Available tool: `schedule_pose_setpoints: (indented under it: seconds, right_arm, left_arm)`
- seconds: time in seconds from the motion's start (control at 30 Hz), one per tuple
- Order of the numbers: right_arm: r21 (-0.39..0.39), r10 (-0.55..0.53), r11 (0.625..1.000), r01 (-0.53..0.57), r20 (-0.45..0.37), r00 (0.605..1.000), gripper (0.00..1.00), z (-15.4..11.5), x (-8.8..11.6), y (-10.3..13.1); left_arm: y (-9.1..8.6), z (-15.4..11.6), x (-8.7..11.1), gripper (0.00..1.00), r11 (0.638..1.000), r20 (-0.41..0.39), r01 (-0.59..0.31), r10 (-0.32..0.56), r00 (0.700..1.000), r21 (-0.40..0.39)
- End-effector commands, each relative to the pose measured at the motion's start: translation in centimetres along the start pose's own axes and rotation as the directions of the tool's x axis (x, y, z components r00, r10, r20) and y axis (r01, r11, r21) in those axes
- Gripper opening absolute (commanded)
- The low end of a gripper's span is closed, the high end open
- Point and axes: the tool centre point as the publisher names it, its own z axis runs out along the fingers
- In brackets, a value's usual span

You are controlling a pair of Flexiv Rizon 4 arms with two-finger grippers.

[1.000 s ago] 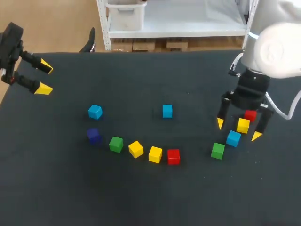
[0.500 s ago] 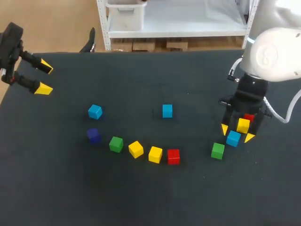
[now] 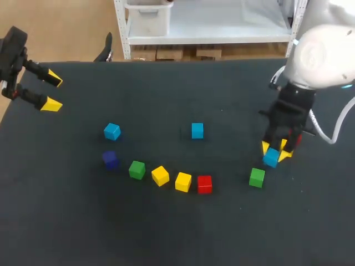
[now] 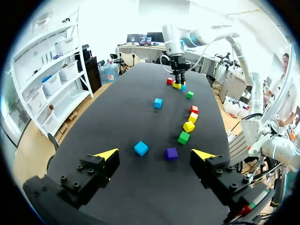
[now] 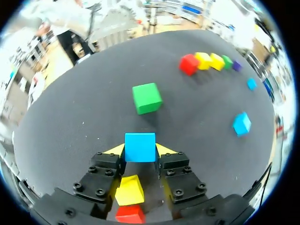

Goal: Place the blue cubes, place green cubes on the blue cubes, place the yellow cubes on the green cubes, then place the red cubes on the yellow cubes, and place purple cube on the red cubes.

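Note:
My right gripper (image 3: 275, 152) stands at the right of the table, shut on a blue cube (image 3: 270, 158); in the right wrist view the blue cube (image 5: 140, 144) sits squarely between both yellow tips of the gripper (image 5: 140, 152). Under that gripper lie a yellow cube (image 5: 129, 190) and a red cube (image 5: 129, 213). A green cube (image 3: 257, 177) lies just ahead of it. Two more blue cubes (image 3: 112, 131) (image 3: 197, 131) lie mid-table. Below them runs a row: purple cube (image 3: 110, 159), green (image 3: 136, 169), two yellow (image 3: 160, 175) (image 3: 183, 182), red (image 3: 204, 184). My left gripper (image 3: 50, 91) hangs open at the far left.
The black table (image 3: 166, 233) has its left edge just beside the left gripper. The red cube (image 3: 298, 138) behind the right gripper is mostly hidden by the arm in the head view.
The right gripper came down over the blue cube and its fingers narrowed from wide apart to touching the cube's sides. The left arm has kept still.

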Motion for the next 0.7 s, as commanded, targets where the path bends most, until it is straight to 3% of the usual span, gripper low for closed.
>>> schedule_pose_setpoints:
  seconds: [0.03,0.2,0.4,0.7]
  right_arm:
    - [0.045,0.174,0.984,-0.175,0.023,0.984,0.00,-1.1,-0.4,-1.2]
    - [0.126,0.374,0.919,-0.372,0.009,0.927,0.00,-0.5,-1.2,-3.7]
    - [0.237,0.563,0.802,-0.548,0.007,0.826,0.00,0.9,-1.8,-7.0]
    - [0.265,0.752,0.616,-0.741,0.080,0.654,0.00,0.6,-1.1,-10.4]
  left_arm:
    - [0.1,0.0,0.1,1.00,1.000,0.002,-0.003,0.003,1.000,0.003]
    - [0.1,0.0,0.1,1.00,1.000,0.002,-0.003,0.003,1.000,0.003]
    - [0.1,0.0,0.1,1.00,1.000,0.002,-0.003,0.003,1.000,0.003]
    - [0.1,0.0,0.1,1.00,1.000,0.002,-0.003,0.003,1.000,0.003]
